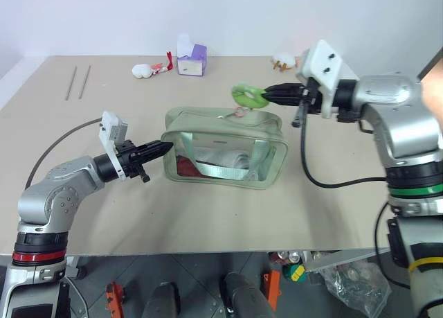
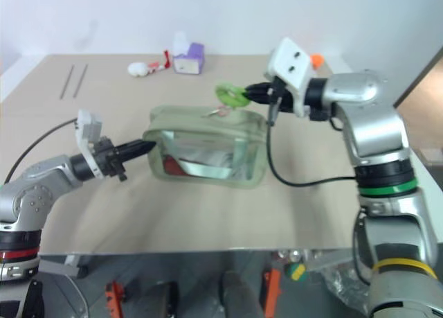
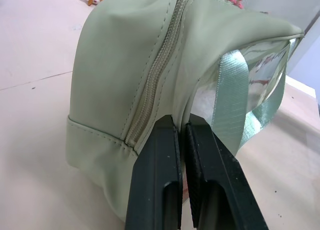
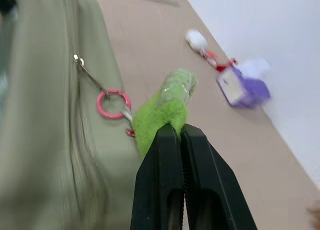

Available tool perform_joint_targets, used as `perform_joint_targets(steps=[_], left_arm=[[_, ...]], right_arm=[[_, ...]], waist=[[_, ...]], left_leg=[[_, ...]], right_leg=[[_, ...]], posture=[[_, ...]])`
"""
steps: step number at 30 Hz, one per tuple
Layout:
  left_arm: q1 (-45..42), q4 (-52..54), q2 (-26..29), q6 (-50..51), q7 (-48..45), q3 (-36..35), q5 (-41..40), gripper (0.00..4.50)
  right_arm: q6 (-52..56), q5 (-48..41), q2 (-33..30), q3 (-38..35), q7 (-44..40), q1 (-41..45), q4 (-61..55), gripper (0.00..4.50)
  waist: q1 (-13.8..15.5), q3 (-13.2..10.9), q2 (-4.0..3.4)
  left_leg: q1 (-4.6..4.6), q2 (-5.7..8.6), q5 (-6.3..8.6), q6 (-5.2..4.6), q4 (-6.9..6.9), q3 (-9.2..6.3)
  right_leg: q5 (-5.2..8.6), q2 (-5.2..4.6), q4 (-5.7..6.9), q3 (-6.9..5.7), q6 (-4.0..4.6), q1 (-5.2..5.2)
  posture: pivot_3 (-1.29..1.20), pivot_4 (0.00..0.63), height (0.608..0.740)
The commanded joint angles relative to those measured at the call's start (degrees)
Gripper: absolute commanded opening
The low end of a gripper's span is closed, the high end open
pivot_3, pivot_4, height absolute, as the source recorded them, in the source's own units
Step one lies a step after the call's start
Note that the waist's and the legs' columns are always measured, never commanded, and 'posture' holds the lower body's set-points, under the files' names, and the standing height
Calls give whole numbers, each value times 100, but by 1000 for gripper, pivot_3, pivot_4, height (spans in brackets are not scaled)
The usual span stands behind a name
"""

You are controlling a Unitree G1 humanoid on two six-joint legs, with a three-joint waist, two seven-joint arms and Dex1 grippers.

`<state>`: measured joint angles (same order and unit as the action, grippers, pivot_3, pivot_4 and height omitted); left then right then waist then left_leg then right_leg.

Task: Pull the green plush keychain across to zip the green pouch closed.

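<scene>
Left eye view shows my right tool [image 1: 268, 94] clamped on the green plush keychain [image 1: 248, 95] above the green pouch [image 1: 225, 149], whose zipper runs lengthwise toward my left tool [image 1: 165, 147], which pinches the pouch's opposite end.

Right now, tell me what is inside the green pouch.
Through the clear front panel of the green pouch something red sits low on the left and a pale folded item in the middle. The webbing strap and fabric sides cover the rest.

Purple-and-white box [image 1: 192, 59] at the table's [image 1: 208, 221] far edge, white plush toy [image 1: 143, 71] beside it
</scene>
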<state>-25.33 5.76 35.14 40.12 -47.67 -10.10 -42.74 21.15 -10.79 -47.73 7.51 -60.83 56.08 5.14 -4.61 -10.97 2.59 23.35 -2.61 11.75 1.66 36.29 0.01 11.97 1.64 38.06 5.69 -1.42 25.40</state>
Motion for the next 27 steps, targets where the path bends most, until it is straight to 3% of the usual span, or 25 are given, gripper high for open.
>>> perform_joint_targets(steps=[1, 13, 20, 27], left_arm=[[-19, 137, 36, -56, -1, -145, -23, 0], [62, 90, 88, -44, -22, -243, -45, 0], [131, 135, 108, 6, -38, -313, -79, 0], [135, 142, 116, 18, -36, -302, -65, 0]], right_arm=[[-121, 114, -411, -317, -114, -37, -274, 22], [-1160, 2153, -2106, 410, -456, -789, -491, 22], [-1283, 2447, -1725, 594, -390, -1283, -494, 22], [-988, 2108, -989, 237, -117, -845, -191, 22]], waist=[[1, 0, 0], [12, -1, -2], [-24, -1, -2], [-32, -1, -2]], left_leg=[[0, 0, 0, 0, 0, 0], [-6, 4, 1, 4, 3, 13], [-13, 1, 1, 7, 3, 16], [-13, 2, 1, 8, 5, 18]], right_leg=[[0, -1, 0, 0, 0, 0], [13, -7, 1, 10, 11, 2], [7, -5, 6, 13, 3, 1], [0, -5, 6, 16, -7, -1]], posture=[[0, 150, 740], [0, 150, 740], [0, 150, 740], [0, 150, 740]])
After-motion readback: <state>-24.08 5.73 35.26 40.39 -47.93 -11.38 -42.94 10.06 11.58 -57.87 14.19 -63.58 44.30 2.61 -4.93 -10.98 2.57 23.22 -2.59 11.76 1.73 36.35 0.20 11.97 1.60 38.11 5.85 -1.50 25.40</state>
